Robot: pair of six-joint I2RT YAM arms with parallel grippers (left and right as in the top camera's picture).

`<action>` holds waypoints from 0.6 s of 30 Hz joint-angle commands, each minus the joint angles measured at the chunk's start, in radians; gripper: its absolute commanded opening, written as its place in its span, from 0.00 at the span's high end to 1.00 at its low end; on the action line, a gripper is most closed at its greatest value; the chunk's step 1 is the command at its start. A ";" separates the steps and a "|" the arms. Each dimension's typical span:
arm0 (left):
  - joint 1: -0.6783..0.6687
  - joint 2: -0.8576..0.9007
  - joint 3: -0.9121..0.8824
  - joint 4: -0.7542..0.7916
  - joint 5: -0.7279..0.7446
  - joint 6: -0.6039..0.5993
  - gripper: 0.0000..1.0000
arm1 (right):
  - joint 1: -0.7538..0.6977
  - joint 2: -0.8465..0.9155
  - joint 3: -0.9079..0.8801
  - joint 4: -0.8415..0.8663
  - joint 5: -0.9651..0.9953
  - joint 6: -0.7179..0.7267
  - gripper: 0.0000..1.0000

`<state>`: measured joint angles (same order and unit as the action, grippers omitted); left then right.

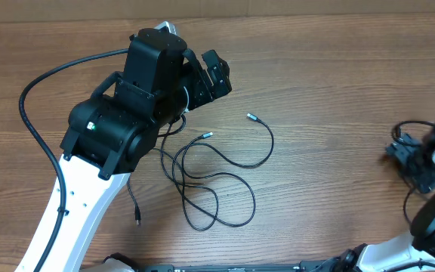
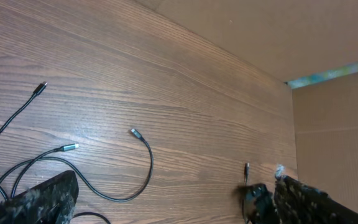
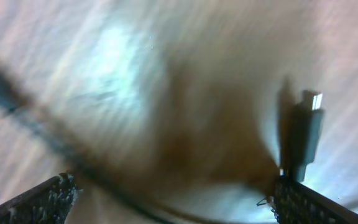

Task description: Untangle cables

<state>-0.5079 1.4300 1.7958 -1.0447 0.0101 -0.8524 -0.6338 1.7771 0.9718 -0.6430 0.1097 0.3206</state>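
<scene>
Right, nothing picked up yet: most of the cables (image 1: 217, 177) lie looped together on the counter (image 1: 323, 91), just beside the left tool (image 1: 216, 75), its jaws wide apart and empty. The right tool (image 1: 412, 157), likewise apart, sits well off. Next, I'd say, grab a plug end.

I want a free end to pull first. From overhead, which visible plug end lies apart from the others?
The dark plug beside the left arm's white link, toward the near edge. The two silver-tipped plugs lie together beyond the loops.
</scene>
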 commanded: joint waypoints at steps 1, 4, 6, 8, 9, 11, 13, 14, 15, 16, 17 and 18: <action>0.004 0.008 0.014 0.001 -0.018 0.030 0.00 | -0.094 0.086 -0.096 -0.024 0.035 0.045 0.00; 0.004 0.008 0.014 0.000 -0.018 0.030 0.00 | -0.166 0.086 -0.101 -0.027 0.027 0.065 0.00; 0.004 0.008 0.014 0.000 -0.018 0.030 0.00 | -0.222 0.086 -0.103 -0.031 0.024 0.077 0.00; 0.004 0.008 0.014 0.000 -0.018 0.030 0.00 | -0.279 0.086 -0.103 -0.035 0.023 0.107 0.00; 0.004 0.008 0.014 0.000 -0.018 0.030 0.00 | -0.299 0.086 -0.103 -0.035 0.021 0.119 0.00; 0.003 0.008 0.014 0.001 -0.018 0.030 0.00 | -0.339 0.086 -0.104 -0.034 0.016 0.128 0.00; 0.004 0.008 0.014 0.001 -0.018 0.030 0.00 | -0.368 0.086 -0.104 -0.034 -0.002 0.136 0.00; 0.004 0.008 0.014 0.001 -0.018 0.030 0.00 | -0.378 0.086 -0.104 -0.032 -0.013 0.136 0.00; 0.004 0.008 0.014 0.000 -0.018 0.030 0.00 | -0.388 0.086 -0.104 -0.031 -0.026 0.135 0.00; 0.004 0.008 0.014 0.000 -0.018 0.030 0.00 | -0.393 0.086 -0.104 -0.028 -0.025 0.135 0.00; 0.003 0.008 0.014 0.000 -0.018 0.030 0.00 | -0.393 0.086 -0.104 -0.023 -0.027 0.135 0.00; 0.003 0.008 0.014 0.001 -0.018 0.030 0.00 | -0.393 0.086 -0.104 -0.016 -0.038 0.123 0.00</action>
<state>-0.5083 1.4300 1.7958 -1.0447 0.0101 -0.8524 -1.0069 1.7699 0.9569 -0.6483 0.1158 0.4263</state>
